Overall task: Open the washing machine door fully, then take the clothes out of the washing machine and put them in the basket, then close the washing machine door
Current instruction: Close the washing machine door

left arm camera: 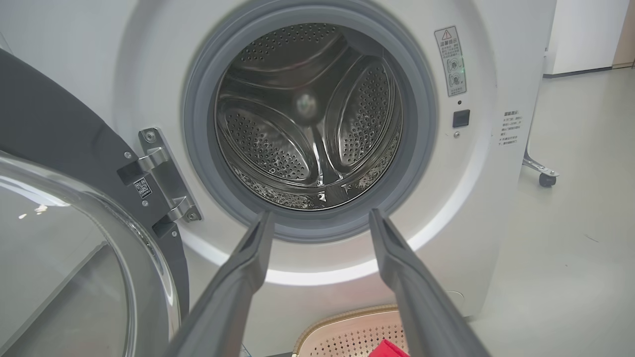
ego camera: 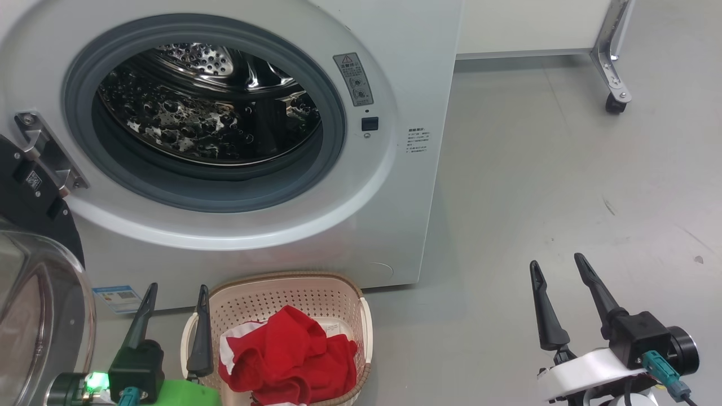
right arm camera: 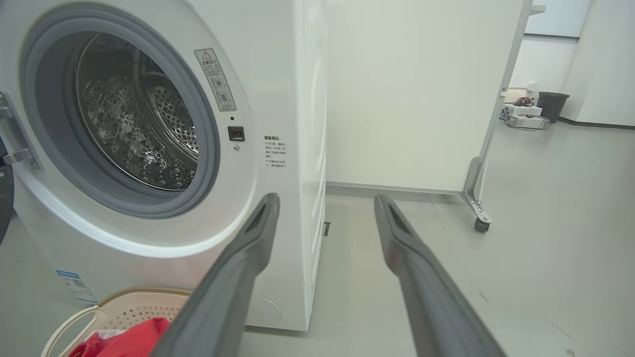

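Grey floor, faint scuffs. White partition panel stands on it. Metal bracket leg at panel's lower right corner, black caster beneath. Beyond panel's right edge: dark bin, white boxes with tangled cables beside it.

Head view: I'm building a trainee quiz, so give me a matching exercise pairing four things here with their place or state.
Things
1. shiny perforated steel drum
2. bright red clothes
3. round glossy black washing machine door with a glass window
4. right gripper

Places or states
A. open, grey floor beyond it
B. swung open at the left
C. no garments visible inside
D. piled in the cream perforated plastic basket

Pairs: 1-C, 2-D, 3-B, 4-A
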`<state>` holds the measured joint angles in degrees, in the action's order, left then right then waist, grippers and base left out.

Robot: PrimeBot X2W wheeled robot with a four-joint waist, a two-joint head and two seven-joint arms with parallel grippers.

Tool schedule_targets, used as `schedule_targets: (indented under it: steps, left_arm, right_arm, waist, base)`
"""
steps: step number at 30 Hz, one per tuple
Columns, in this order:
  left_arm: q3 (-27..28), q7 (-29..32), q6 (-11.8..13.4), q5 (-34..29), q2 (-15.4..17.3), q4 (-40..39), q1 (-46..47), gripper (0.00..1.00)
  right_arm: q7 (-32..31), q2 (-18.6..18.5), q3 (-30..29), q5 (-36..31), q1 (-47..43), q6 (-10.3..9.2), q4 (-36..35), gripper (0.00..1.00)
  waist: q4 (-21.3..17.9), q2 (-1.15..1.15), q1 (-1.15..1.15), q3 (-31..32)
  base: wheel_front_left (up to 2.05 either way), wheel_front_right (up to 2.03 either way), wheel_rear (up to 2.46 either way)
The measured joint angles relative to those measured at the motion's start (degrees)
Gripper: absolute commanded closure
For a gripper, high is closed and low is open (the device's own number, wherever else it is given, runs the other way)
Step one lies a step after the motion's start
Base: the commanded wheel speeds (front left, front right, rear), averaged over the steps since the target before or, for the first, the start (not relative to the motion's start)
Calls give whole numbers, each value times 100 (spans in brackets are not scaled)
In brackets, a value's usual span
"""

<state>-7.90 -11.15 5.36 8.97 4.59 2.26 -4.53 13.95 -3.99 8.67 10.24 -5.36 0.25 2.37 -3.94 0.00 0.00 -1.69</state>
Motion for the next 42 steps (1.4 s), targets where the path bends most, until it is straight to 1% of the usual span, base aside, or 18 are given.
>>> schedule_targets:
  steps: [5,7,19,26,30,42]
  left_arm:
    - [2,60,16,-24,0,-126,-30,0]
    - [2,110,18,-58,0,-167,-45,0]
    - [12,211,42,-166,0,-465,-160,0]
    - [12,263,75,-427,48,-558,-169,0]
    - [-3,304,88,-478,53,-605,-185,0]
    - [13,404,89,-503,52,-708,-242,0]
  right_arm:
    - [-2,-1,1,0,-14,0,-21,0]
    - [-2,-1,1,0,-16,-41,-24,0]
    - [-10,-5,9,0,-49,-41,-79,0]
    - [-10,-9,-8,1,-50,-42,-98,0]
    - [-10,-9,-33,2,-50,-92,-102,0]
    - [-55,-13,-26,2,-50,-92,-113,0]
  waist:
    - [-1,0,0,-22]
    - [2,0,0,-27]
    - [22,0,0,-69]
    - [42,0,0,-76]
    - [64,0,0,-66]
    - [95,0,0,-63]
  base:
    - [0,0,0]
    - [0,0,0]
    - [0,0,0]
    - [-5,5,0]
    - [-30,20,10]
    - [-58,57,1]
